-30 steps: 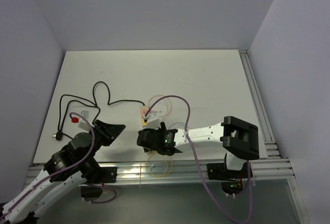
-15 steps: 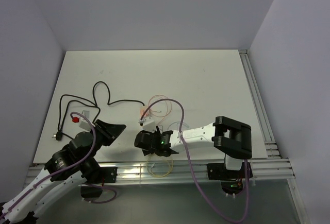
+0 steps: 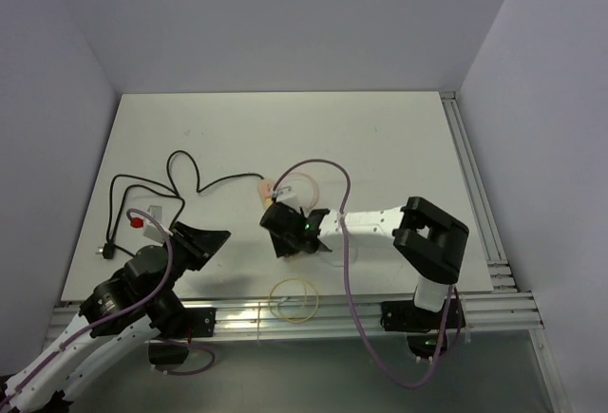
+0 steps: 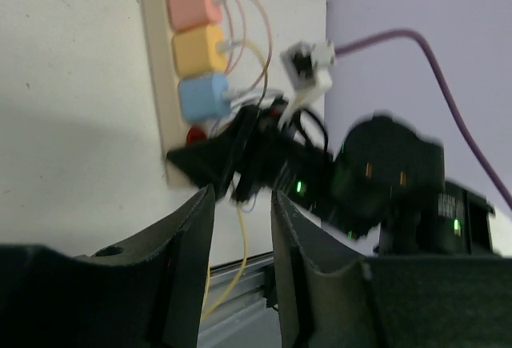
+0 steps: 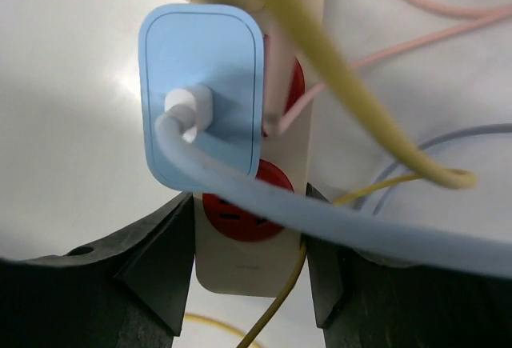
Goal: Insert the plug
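White table, level, with rails along its near and right edges. Lying on it: a power strip at near centre; a black cable looped across the left, ending in a black plug; a yellow cable coil by the near edge.

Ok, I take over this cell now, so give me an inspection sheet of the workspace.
Surface: white table.
Job's things: power strip holds pink adapter, yellow adapter and blue adapter; red socket near its end is free.
Clutter: none.
End effectors: left end effector open, holding nothing; right end effector shut on the power strip's end.
Cables: black cable loops at left; yellow cable crosses the strip; blue cable leaves the blue adapter.
Surroundings: plain walls; aluminium rail at right.
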Tool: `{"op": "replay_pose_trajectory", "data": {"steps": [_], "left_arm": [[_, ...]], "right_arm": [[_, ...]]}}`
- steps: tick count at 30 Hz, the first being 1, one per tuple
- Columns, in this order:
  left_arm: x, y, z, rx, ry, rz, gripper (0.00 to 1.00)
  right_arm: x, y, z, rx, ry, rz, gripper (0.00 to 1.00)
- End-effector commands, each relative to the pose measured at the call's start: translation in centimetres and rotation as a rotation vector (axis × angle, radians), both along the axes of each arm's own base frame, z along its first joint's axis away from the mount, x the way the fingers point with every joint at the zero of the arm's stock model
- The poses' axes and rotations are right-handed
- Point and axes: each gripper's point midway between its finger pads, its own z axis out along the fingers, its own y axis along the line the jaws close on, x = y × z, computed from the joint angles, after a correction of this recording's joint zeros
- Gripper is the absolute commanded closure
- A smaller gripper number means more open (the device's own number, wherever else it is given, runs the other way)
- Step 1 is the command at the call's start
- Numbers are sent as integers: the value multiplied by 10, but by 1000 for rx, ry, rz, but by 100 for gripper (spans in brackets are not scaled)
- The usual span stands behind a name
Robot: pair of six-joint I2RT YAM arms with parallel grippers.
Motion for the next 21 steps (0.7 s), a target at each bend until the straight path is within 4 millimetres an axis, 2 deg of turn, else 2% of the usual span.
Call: {"op": "replay_pose_trajectory", "data": {"steps": [1,2,3,5,6,7,8,9,10,11,12,13,14,15,16,17,18,19,20,21], "left_arm": [[-3,6,14,-30,-15,10,60],[-4,7,16,-35,-19,12,60],[-5,8,18,-38,-20,14,60],[-5,11,18,-34,-20,21,60],[-6,11,21,-39,-23,23,61],[-6,11,21,-38,-23,19,61],[-6,11,23,-41,-26,19,60],[-6,11,24,-43,-27,18,61],[-6,10,23,-38,-24,16,61],[-6,10,23,-38,-22,15,61],[-6,10,22,-35,-20,13,61],[-6,9,21,-30,-15,13,61],[-6,9,19,-23,-7,12,60],[-6,9,17,-20,-2,13,60],[-6,9,17,-21,-3,11,60],[-5,8,16,-24,-3,10,60],[-5,6,15,-26,-2,8,60],[-5,6,15,-32,-5,8,59],[-3,3,15,-39,-12,5,57],[-4,1,15,-41,-11,-6,55]], "right_arm": [[78,-26,20,-61,-101,-116,100],[88,-26,23,-61,-103,-120,100],[109,-21,35,-50,-131,-129,100],[126,-18,43,-63,-135,-135,100],[145,-6,52,-58,-157,-132,100],[159,-8,53,-64,-157,-154,100],[167,-9,40,-100,-135,-146,100],[184,3,56,-62,-160,-153,100],[195,1,55,-63,-158,-166,100],[198,-2,43,-104,-134,-156,100],[207,6,55,-85,-152,-157,98],[205,10,53,-79,-135,-139,93],[204,16,62,-48,-146,-122,74],[196,13,56,-41,-133,-112,59],[195,20,62,9,-146,-98,46],[189,22,82,55,-171,-90,33],[180,15,73,46,-156,-84,27],[179,15,79,65,-169,-84,23],[168,10,85,79,-170,-62,16],[164,9,92,91,-185,-54,14]]}}
